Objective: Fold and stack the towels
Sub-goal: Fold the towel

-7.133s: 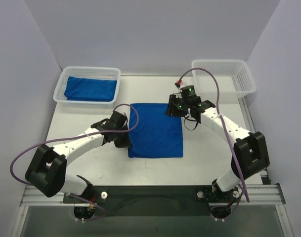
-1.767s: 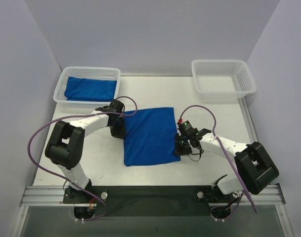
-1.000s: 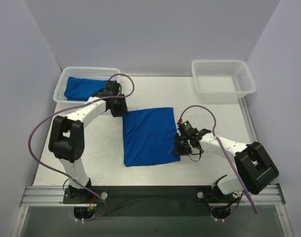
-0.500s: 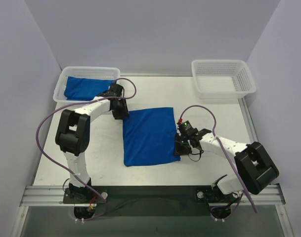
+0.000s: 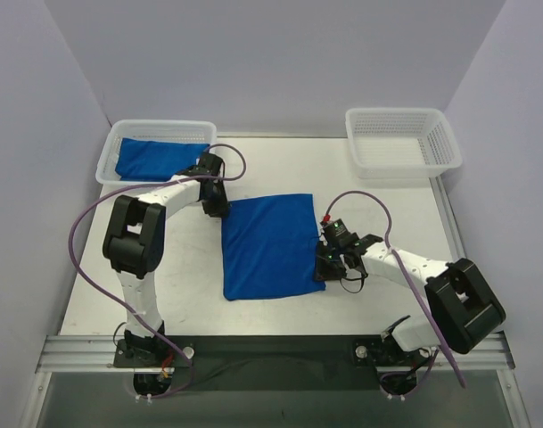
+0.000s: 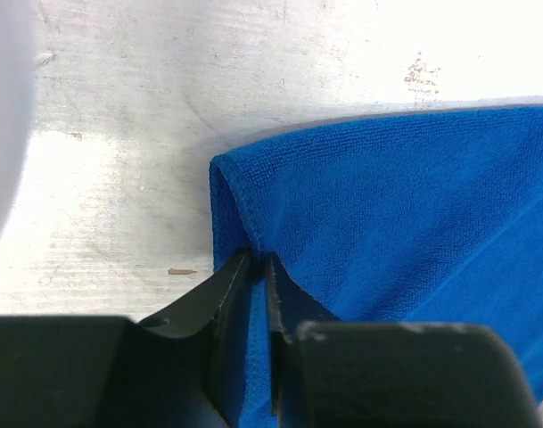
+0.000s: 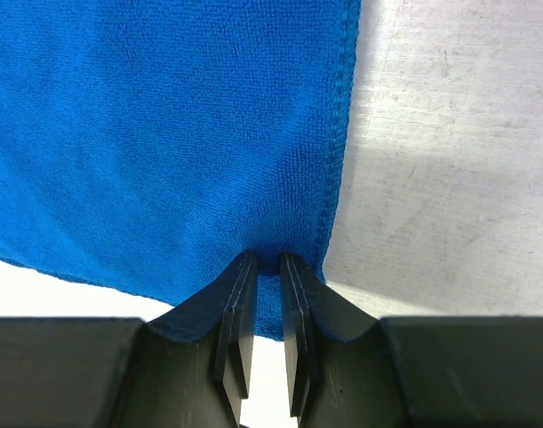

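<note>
A royal-blue towel [image 5: 271,245] lies spread flat in the middle of the table. My left gripper [image 5: 219,205] sits at its far left corner; in the left wrist view the jaws [image 6: 258,259] are shut on the towel's [image 6: 396,205] rolled-up hem. My right gripper [image 5: 324,265] is at the near right corner. In the right wrist view it [image 7: 264,261] pinches the towel's [image 7: 164,134] edge just inside the stitched border. A second towel [image 5: 160,159] lies folded in the left basket [image 5: 108,165].
An empty white mesh basket [image 5: 400,141] stands at the far right corner. Bare scuffed tabletop [image 5: 387,214] surrounds the spread towel. Purple cables loop over both arms. The table's near rail runs below the arm bases.
The left gripper slid from beside the towel's left edge to its far left corner and closed on the hem. The right gripper has moved down to the near right corner and pinched the towel's edge.
</note>
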